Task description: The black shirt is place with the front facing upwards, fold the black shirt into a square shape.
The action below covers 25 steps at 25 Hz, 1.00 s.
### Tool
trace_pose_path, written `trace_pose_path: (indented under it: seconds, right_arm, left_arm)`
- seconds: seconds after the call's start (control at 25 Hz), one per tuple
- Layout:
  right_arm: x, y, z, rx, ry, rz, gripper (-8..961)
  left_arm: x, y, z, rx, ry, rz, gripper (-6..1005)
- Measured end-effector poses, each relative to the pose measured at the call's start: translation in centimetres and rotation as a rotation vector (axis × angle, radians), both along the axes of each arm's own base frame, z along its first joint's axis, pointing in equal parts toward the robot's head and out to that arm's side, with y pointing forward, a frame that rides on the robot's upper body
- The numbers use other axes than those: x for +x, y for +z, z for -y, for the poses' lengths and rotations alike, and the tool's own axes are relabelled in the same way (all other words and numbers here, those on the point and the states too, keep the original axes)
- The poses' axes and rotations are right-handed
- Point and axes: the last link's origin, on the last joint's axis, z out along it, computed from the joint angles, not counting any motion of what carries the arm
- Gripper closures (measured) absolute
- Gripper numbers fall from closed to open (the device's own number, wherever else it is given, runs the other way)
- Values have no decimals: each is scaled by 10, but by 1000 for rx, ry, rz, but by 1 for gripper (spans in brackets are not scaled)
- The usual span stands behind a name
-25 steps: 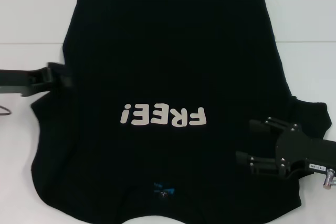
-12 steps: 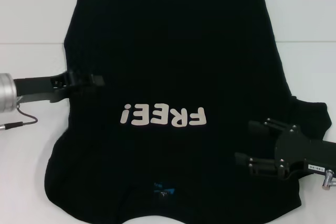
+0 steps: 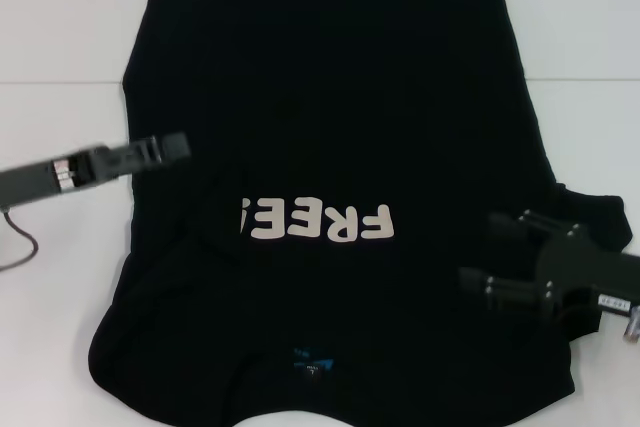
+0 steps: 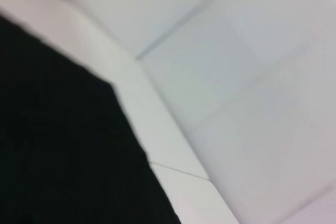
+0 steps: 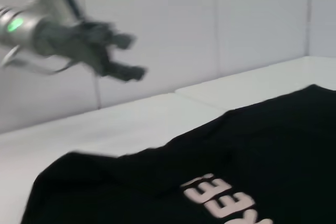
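One fold is done: the large black cloth T-shirt with white "FREE!" lettering [image 3: 330,207] has its left sleeve turned in over the lettering. Left gripper [image 3: 170,147] hovers empty above that edge, grip unclear; right gripper [image 3: 495,252] waits wide beside the unfolded right sleeve.

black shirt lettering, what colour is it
White, bold letters on the plain black short-sleeved cloth shirt; the lettering shows best in the head view.

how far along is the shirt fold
Early. Done: the black shirt's left sleeve is folded in, covering the "!". In hand: left tool lifted above that side; right tool open over the right sleeve. Left: right sleeve, then folding lengthwise into a square.
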Motion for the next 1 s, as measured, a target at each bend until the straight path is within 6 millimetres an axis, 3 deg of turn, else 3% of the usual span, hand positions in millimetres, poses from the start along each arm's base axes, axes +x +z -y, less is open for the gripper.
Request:
trace_pose_path:
  seconds: [0.2, 0.36, 0.48, 0.6, 0.76, 1.0]
  right_arm:
    - [2, 29, -15, -34, -201, -87, 117]
    - [6, 74, -31, -101, -449, -107, 119]
    - [9, 104, -39, -164, -658, -94, 120]
    - [12, 125, -45, -232, -909, -76, 122]
    - [14, 128, -50, -281, -1127, -12, 124]
    - [23, 111, -53, -295, -1199, 46, 127]
  left_arm:
    - [6, -26, 29, 49, -349, -128, 267]
    - [9, -51, 50, 90, -563, -198, 153]
    - [10, -57, 53, 124, -597, -213, 47]
    - [10, -57, 53, 136, -604, -232, 48]
    - [9, -56, 52, 142, -612, -242, 49]
    - [9, -55, 52, 142, -615, -245, 50]
